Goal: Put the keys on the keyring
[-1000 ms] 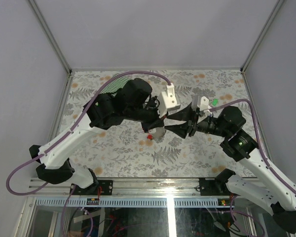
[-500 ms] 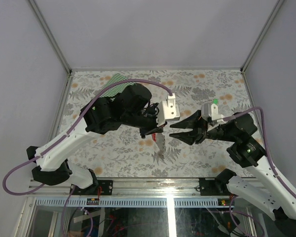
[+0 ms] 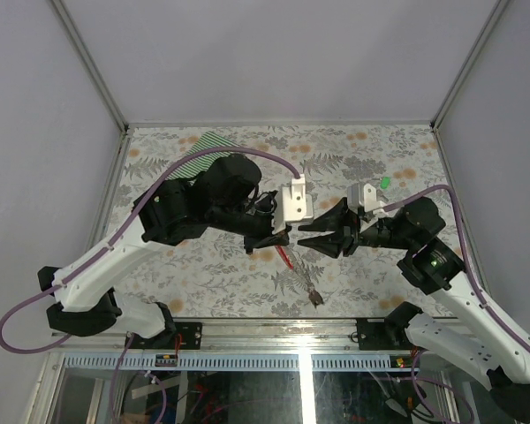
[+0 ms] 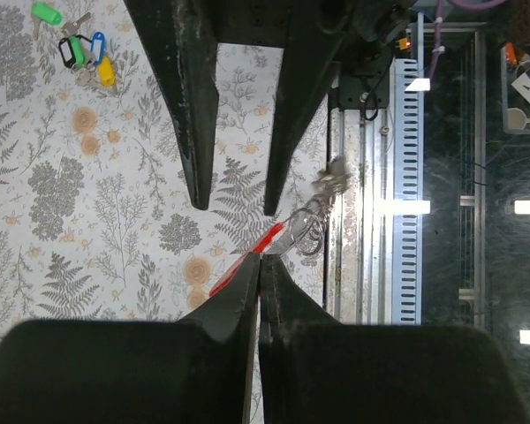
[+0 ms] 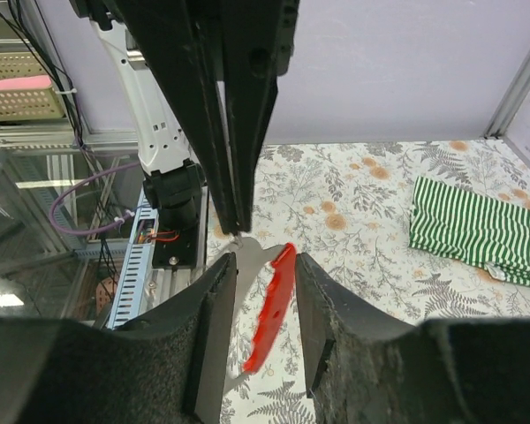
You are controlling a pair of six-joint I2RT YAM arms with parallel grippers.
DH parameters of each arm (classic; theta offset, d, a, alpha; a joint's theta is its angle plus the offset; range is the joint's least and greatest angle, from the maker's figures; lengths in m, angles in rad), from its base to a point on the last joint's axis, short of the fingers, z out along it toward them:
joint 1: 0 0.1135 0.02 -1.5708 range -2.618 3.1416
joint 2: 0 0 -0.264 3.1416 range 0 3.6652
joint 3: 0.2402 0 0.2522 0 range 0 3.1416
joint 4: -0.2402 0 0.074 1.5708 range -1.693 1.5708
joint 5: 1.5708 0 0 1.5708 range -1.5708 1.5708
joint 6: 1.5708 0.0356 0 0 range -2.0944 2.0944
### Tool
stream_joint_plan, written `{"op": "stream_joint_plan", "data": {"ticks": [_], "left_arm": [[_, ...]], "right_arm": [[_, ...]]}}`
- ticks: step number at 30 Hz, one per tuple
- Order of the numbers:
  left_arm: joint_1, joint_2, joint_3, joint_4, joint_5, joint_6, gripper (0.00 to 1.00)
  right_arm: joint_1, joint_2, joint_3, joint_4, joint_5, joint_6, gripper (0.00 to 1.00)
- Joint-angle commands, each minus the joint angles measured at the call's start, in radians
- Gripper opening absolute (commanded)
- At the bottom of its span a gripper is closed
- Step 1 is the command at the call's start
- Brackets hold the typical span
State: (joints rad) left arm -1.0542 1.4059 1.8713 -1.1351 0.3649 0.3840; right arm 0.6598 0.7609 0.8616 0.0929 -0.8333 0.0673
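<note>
My left gripper (image 4: pixel 261 261) is shut on the keyring (image 4: pixel 247 268), a thin red loop. A silvery ring and strip (image 4: pixel 311 231) dangle from it. In the top view the keyring (image 3: pixel 287 257) hangs just below the left gripper (image 3: pixel 281 238), and its chain trails toward the near edge. My right gripper (image 5: pixel 258 305) faces the left one, jaws open on either side of the red loop (image 5: pixel 270 311). I cannot tell whether they touch it. The keys (image 4: pixel 81 51), with green, blue and yellow tags, lie far off on the table; a green tag (image 3: pixel 384 182) shows behind the right wrist.
A green-and-white striped cloth (image 3: pixel 203 146) lies at the table's back left and appears as the cloth (image 5: pixel 477 230) in the right wrist view. The table's near edge and metal rail (image 3: pixel 274 322) run close below the dangling chain.
The left gripper has carried the keyring toward the near edge, so its chain now hangs lower. The right gripper has moved the same way and its jaws have narrowed.
</note>
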Motion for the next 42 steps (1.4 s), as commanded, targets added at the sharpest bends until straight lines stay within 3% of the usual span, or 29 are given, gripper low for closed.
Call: {"op": "stream_joint_plan", "data": {"ticks": [1,18,42], "left_arm": [[-0.009,-0.065,-0.027,0.095,0.065,0.014,0.00],[-0.009,-0.101,-0.050,0.160,0.076,0.002,0.00],[-0.008,-0.129,-0.073,0.208,0.080,-0.003,0.00]], "right_arm": [[-0.002,-0.022,-0.016,0.098,-0.037,0.000,0.39],[0.001,0.041,-0.018,0.214,-0.150,0.096,0.38],[0.104,0.071,-0.021,0.266,-0.081,0.091,0.38]]}}
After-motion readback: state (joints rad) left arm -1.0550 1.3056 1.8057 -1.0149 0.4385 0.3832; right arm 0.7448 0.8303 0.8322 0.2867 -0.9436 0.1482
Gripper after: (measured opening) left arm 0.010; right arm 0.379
